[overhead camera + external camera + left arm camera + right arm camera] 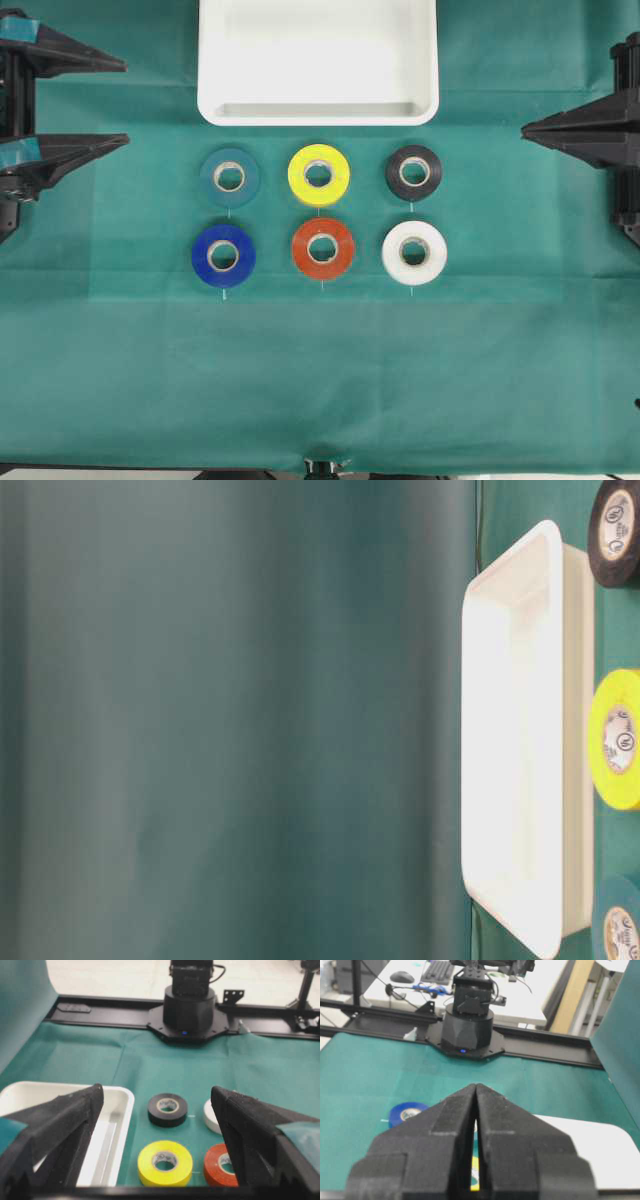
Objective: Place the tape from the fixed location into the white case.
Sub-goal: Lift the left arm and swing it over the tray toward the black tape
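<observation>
Overhead, left hand [128,105]: at the left edge, fingers spread wide, holding nothing.
Overhead, right hand [524,128]: at the right edge, fingers pressed together to one point, empty.
Overhead, tape [413,172]: black roll flat on the green table [320,370], between the two hands, nearer the right one and apart from it.
Overhead, case [318,110]: white tray just beyond the rolls, midway between the hands.
Overhead, other rolls: teal [229,177] and yellow [318,174] in the tape's row; blue [223,256], red [322,249] and white [414,252] in the next row.
Table-level: case on its side in the view, tape at the top right corner beside it; no hand shows.
Left wrist: tape ahead between the spread fingers, untouched; case under the left finger.
Right wrist: fingers closed with a thin slit; blue roll ahead to their left, case to their right.
</observation>
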Available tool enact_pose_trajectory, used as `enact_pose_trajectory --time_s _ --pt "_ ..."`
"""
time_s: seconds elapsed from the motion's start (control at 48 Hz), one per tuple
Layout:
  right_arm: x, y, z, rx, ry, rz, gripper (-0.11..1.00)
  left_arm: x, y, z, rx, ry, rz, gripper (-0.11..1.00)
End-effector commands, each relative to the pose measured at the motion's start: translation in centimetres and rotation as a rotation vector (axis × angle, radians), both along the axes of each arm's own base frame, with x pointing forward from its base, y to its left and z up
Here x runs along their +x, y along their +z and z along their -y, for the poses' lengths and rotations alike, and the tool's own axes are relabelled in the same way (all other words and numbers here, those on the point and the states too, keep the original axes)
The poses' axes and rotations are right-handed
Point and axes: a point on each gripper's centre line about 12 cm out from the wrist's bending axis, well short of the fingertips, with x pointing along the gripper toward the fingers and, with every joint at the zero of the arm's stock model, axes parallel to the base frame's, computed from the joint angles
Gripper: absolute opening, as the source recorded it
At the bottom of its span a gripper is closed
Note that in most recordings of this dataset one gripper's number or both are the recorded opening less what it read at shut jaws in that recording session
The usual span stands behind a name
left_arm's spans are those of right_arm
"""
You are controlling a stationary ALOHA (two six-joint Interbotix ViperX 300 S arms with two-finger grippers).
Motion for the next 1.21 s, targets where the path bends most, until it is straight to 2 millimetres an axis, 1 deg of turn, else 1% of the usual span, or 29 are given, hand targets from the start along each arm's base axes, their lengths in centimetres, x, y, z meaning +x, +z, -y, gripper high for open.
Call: enact_pose_trajectory --time_s 0.0,0.146,0.334,0.605,0.688,0.938,1.188 --pt "0.3 1.1 0.0 0.002 0.002 0.025 0.00 1.1 0.9 -0.3 -0.001 0.008 0.009 1.00" --pt "0.3 1.1 0.0 0.002 0.002 0.025 0.00 3.3 1.3 -0.6 0.006 0.013 -0.018 1.00" --pt "0.3 1.1 0.0 0.002 0.002 0.021 0.00 7.0 2.2 -1.0 0.007 0.016 -0.030 1.00" --pt "0.4 1.0 0.0 0.002 0.002 0.015 0.00 13.3 2.8 -1.7 0.006 0.016 -0.059 1.00" --pt "0.4 1.0 -0.1 0.002 0.003 0.014 0.00 15.2 3.3 -1.7 0.007 0.013 -0.056 1.00" --pt "0.4 1.0 -0.1 0.002 0.003 0.015 0.00 19.5 4.6 -1.9 0.012 0.006 -0.044 1.00" --pt "0.4 0.8 -0.1 0.002 0.003 0.009 0.00 23.2 4.9 -2.2 0.010 0.004 -0.067 1.00"
